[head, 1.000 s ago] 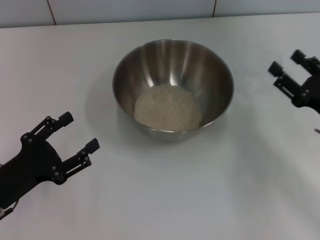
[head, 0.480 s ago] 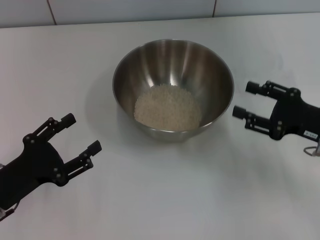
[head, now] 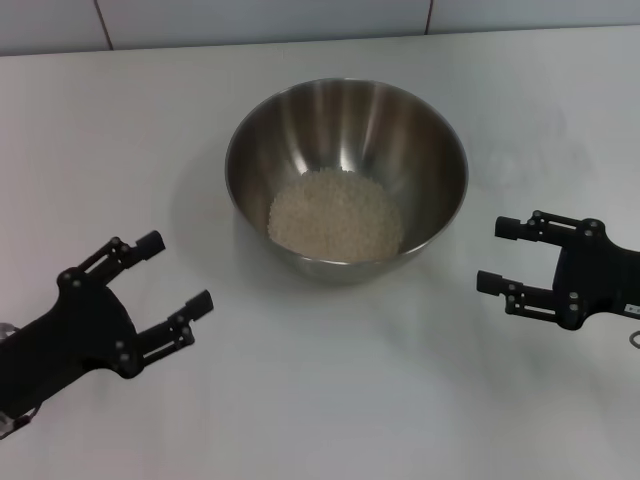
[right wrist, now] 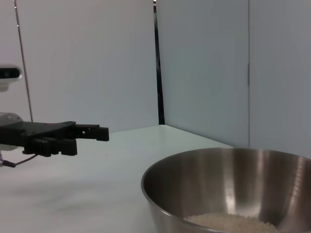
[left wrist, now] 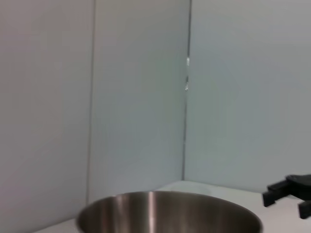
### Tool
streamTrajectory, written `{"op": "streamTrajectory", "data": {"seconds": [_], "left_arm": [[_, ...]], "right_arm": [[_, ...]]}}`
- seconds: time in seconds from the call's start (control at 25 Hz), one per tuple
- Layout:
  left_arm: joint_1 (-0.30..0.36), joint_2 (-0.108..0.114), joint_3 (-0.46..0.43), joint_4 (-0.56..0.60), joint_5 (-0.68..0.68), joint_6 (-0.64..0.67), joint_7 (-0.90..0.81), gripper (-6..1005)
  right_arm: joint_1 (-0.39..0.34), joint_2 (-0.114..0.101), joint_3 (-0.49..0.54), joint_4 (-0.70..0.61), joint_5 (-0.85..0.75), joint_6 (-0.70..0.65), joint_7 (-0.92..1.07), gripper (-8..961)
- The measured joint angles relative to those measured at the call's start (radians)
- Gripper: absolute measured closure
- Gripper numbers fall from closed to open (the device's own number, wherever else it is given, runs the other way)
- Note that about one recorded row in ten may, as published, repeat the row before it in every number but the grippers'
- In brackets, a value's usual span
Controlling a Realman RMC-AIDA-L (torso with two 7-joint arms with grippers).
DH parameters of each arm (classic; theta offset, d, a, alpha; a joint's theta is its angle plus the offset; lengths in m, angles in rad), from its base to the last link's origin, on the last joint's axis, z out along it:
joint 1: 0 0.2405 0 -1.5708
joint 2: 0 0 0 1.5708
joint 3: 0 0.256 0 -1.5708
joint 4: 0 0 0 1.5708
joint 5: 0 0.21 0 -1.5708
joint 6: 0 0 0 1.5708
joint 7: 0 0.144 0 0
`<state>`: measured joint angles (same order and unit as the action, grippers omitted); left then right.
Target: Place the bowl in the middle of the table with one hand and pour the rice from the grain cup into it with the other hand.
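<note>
The steel bowl [head: 346, 130] stands in the middle of the white table [head: 330, 400] and holds a pale heap of rice [head: 335, 215]. My left gripper [head: 180, 270] is open and empty, front left of the bowl and apart from it. My right gripper [head: 492, 255] is open and empty, just right of the bowl with its fingers pointing at the bowl's wall. The bowl also shows in the left wrist view [left wrist: 170, 213], and in the right wrist view [right wrist: 228, 189] with the rice [right wrist: 233, 222]. I cannot make out the grain cup; neither gripper holds it.
A pale panelled wall [head: 260, 20] runs along the table's far edge. The right gripper shows far off in the left wrist view [left wrist: 291, 194], and the left gripper in the right wrist view [right wrist: 99, 134].
My right gripper has come from the far right edge toward the front and in beside the bowl, open throughout. My left gripper has shifted slightly right. Bowl and rice have not moved.
</note>
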<state>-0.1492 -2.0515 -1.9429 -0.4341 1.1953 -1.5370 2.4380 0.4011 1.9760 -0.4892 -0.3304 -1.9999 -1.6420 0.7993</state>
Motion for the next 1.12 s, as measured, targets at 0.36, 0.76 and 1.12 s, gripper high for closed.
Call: {"op": "streamTrajectory", "data": {"seconds": [0.36,0.76,1.12], "left_arm": [[-0.011,0.010,-0.007,-0.057,0.074,0.003,-0.061,159],[-0.020,0.017,-0.010,-0.058,0.098,-0.001,-0.073,159],[-0.022,0.019,-0.010,-0.064,0.098,-0.001,-0.075,159]], "right_arm": [[0.028,0.010,-0.019,-0.001,-0.002,0.008,-0.018,258],[0.045,0.014,-0.020,-0.001,-0.003,0.018,-0.019,258],[0.046,0.020,-0.020,-0.003,-0.010,0.031,-0.019,259]]}}
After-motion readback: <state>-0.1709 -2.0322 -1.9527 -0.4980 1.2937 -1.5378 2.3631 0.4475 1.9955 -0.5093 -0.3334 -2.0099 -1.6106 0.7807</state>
